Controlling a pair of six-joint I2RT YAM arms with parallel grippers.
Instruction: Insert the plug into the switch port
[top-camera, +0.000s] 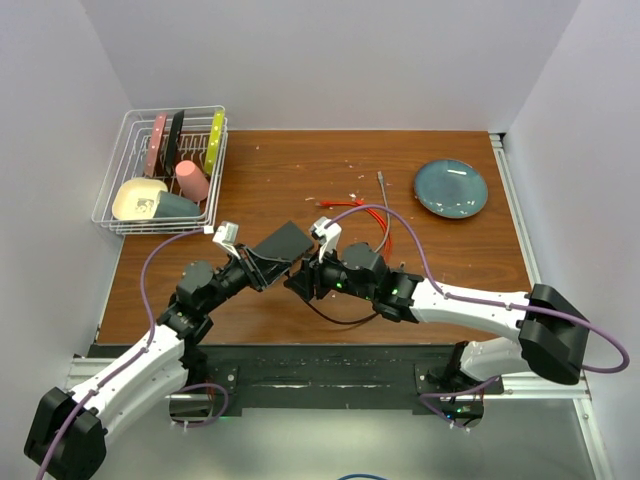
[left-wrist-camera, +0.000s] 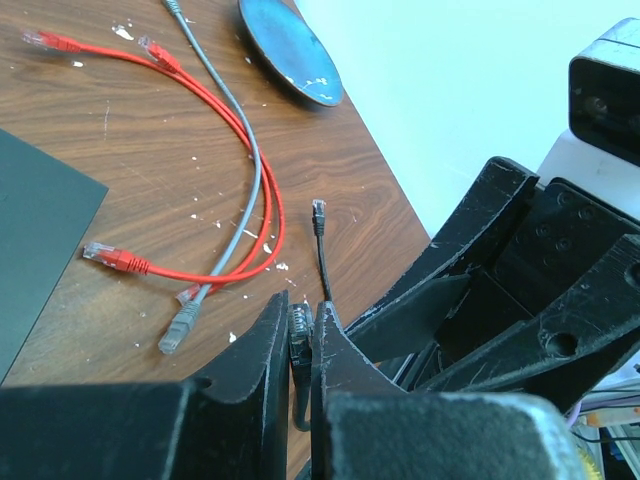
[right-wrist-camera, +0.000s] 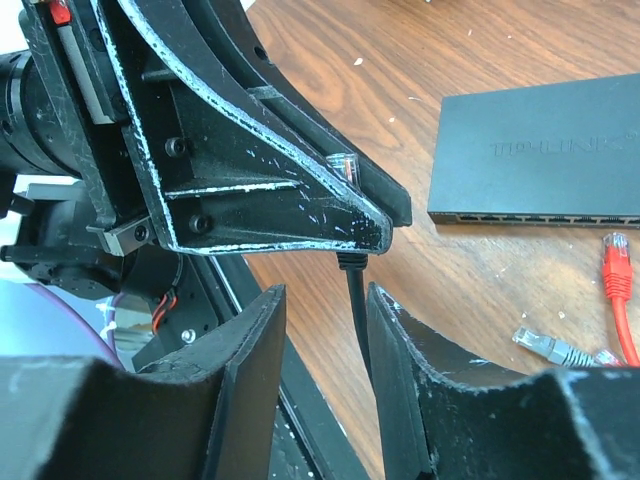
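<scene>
Now, left tool (left-wrist-camera: 300, 306) pinching one plug (left-wrist-camera: 300, 325), right tool (right-wrist-camera: 322, 295) open, one switch (right-wrist-camera: 540, 150), two red cables (left-wrist-camera: 115, 260).

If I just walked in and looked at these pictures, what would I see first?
The left hand and right hand meet nose to nose over the middle of the table, the left one pinching a small plug on a black cable. Bright red cables curl on the wood beyond them, and a blue plate sits at the far right.
</scene>
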